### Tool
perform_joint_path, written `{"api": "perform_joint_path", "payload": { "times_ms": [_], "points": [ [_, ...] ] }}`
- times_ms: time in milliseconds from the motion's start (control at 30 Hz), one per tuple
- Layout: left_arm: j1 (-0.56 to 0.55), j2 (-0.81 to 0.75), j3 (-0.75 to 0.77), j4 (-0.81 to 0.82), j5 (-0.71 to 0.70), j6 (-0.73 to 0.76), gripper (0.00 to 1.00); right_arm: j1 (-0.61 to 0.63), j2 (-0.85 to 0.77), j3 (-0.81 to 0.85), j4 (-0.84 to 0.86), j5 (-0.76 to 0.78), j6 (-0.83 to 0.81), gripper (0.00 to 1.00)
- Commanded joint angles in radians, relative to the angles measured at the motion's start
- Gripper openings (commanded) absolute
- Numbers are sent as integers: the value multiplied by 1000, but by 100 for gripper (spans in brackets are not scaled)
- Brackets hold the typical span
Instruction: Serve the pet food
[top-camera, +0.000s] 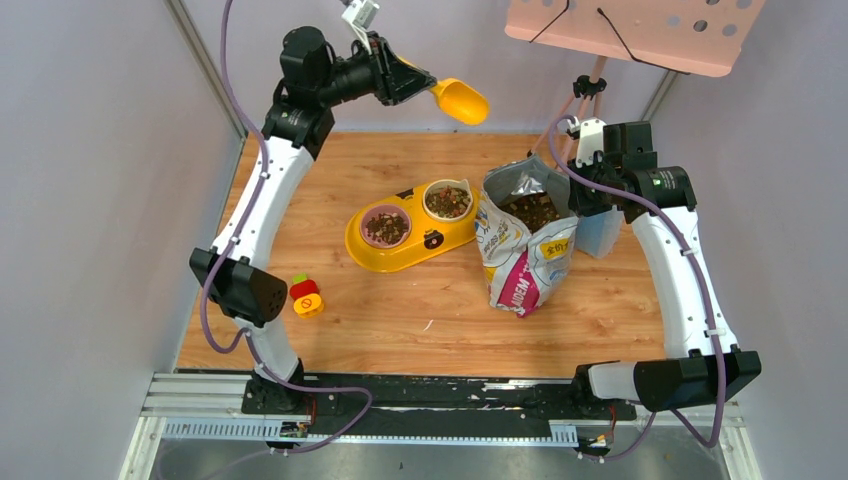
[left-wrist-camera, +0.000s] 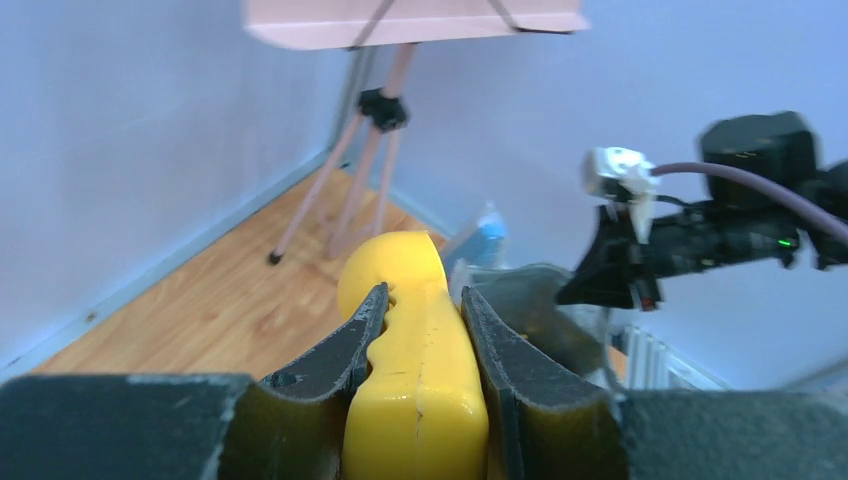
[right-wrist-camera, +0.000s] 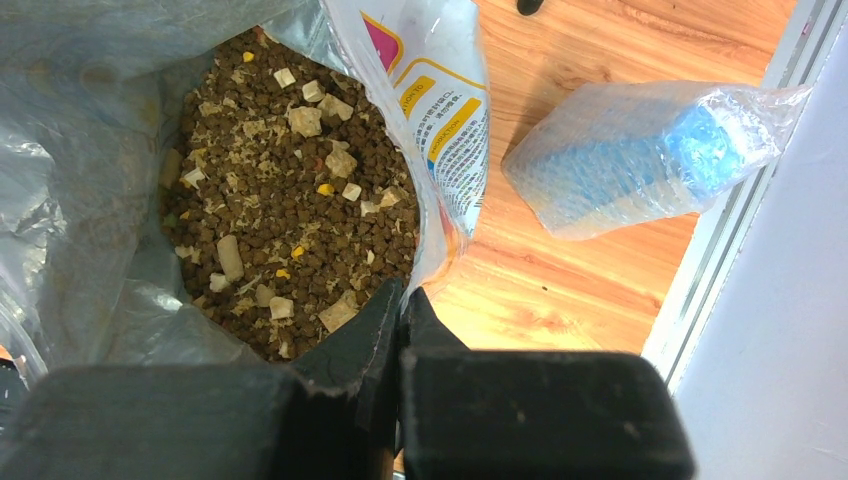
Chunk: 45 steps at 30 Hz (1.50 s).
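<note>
Left hand (left-wrist-camera: 422, 292) pinches the handle of the yellow scoop (top-camera: 460, 100) and holds it high near the back centre. The right hand (right-wrist-camera: 400, 300) has its fingers pressed together, and it seems to pinch the rim of the foil bag (top-camera: 520, 265) so that the mouth is open.

The pet food (right-wrist-camera: 290, 190) lies as a loose heap inside the bag, right of centre on the bench (top-camera: 400, 330). More of it fills both bowls of the yellow feeder (top-camera: 400, 258), just left of the bag.

I see these risks:
- If the thin rim slips out of the right hand, the mouth can fold shut or the bag can tip, and kibble would spill.
- The smooth handle can turn between the fingers, and a loaded scoop would then drop pellets on the bench.
- Both bowls look already well filled, so another portion may overflow.

The kibble itself has no long axis and points nowhere. The scoop that carries it lies left to right, with its bowl towards the right and the bag. I cannot tell if it is loaded.
</note>
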Motion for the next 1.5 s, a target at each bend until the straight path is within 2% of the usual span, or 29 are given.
{"api": "perform_joint_path", "payload": {
  "times_ms": [0,133,233,600,833,1033,1267,1467],
  "points": [
    [-86,-57,11,157,128,-62,0,-4,-31,76,144,-18,0,0],
    [-178,-23,38,66,104,28,0,-4,-42,71,145,-18,5,0],
    [-256,32,126,-156,9,173,0,-4,-53,61,146,-18,5,0],
    [-398,153,219,-420,-181,306,0,-3,-68,51,138,-26,16,0],
    [-468,209,216,-488,-395,424,0,-3,-77,38,132,-43,29,0],
    [-510,244,204,-485,-486,427,0,-4,-94,17,127,-44,36,0],
    [-581,293,196,-489,-703,452,0,-4,-112,-6,113,-68,59,0],
    [-607,347,184,-489,-798,434,0,-4,-133,-51,103,-113,89,0]
  ]
}}
